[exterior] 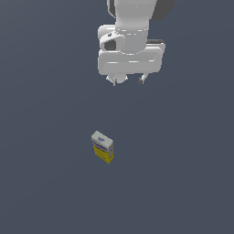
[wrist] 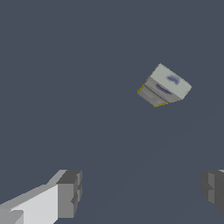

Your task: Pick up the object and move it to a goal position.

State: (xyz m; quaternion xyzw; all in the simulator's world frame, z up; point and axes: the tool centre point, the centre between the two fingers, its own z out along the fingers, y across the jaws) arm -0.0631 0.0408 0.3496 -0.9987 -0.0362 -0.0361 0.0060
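Observation:
The object [exterior: 103, 146] is a small box with a yellow lower body and a white-grey top with bluish print. It stands on the dark grey floor, a little toward the exterior view's left of centre. My white gripper [exterior: 128, 80] hangs well above and behind it, slightly toward the exterior view's right, with its fingers apart and nothing between them. In the wrist view the object [wrist: 165, 85] lies ahead of the gripper [wrist: 142, 192], well clear of the fingertips [wrist: 70, 188].
A plain dark grey surface [exterior: 183, 183] fills the scene around the box. No other objects show in either view.

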